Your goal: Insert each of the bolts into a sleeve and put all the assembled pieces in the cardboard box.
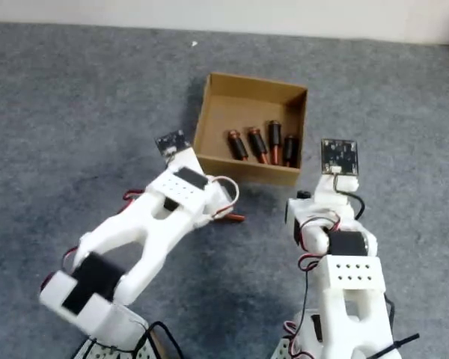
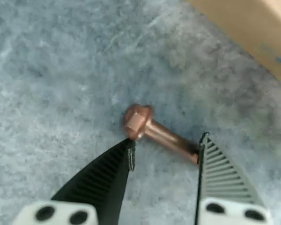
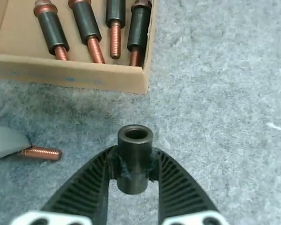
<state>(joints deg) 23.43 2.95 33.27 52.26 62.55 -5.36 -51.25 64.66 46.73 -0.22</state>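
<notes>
The left hand [image 2: 167, 139] sits open over the stiff, likely slippery bolt [image 2: 154, 129] lying on the carpet [image 2: 61, 70] near the box [image 2: 243, 23], best pinched mid-shank, while the right hand [image 3: 134, 154] grips a sleeve [image 3: 135, 140].

Copper bolt [image 2: 161, 133], black sleeve [image 3: 133, 173], tan cardboard box [image 1: 247, 170], mottled grey carpet [image 1: 75, 97], ribbed black right claw [image 3: 134, 151].

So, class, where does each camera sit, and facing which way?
High view: fixed overhead, looking down on both arms and the box.
Left wrist view: on that wrist, facing down past the left tool at a bolt.
Right wrist view: on that wrist, facing the box past the right tool and sleeve.
Shared: both wrist views show the bolt.
</notes>
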